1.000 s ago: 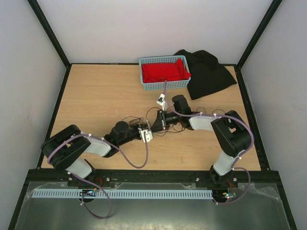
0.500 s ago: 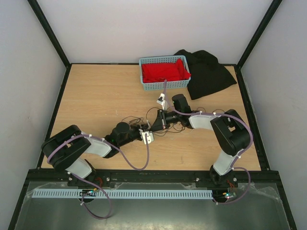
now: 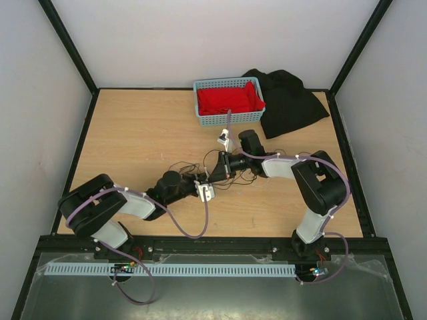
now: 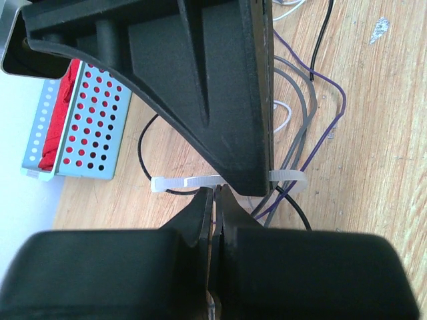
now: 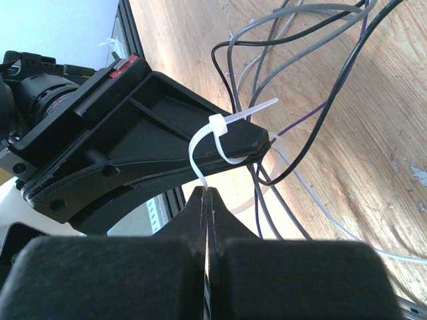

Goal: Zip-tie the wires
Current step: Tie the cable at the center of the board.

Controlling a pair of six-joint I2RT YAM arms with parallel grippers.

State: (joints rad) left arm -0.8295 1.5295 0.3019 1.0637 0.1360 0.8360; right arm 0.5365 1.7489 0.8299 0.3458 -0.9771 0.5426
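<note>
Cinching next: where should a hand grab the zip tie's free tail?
Likely the straight tail poking past the zip tie's head: pinch its flat faces, coming end-on from the tip, since the looped side is crowded by wires.

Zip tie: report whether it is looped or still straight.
Looped but loose: in the right wrist view the zip tie curves round into its own head, tail poking out, the loop not cinched.
</note>
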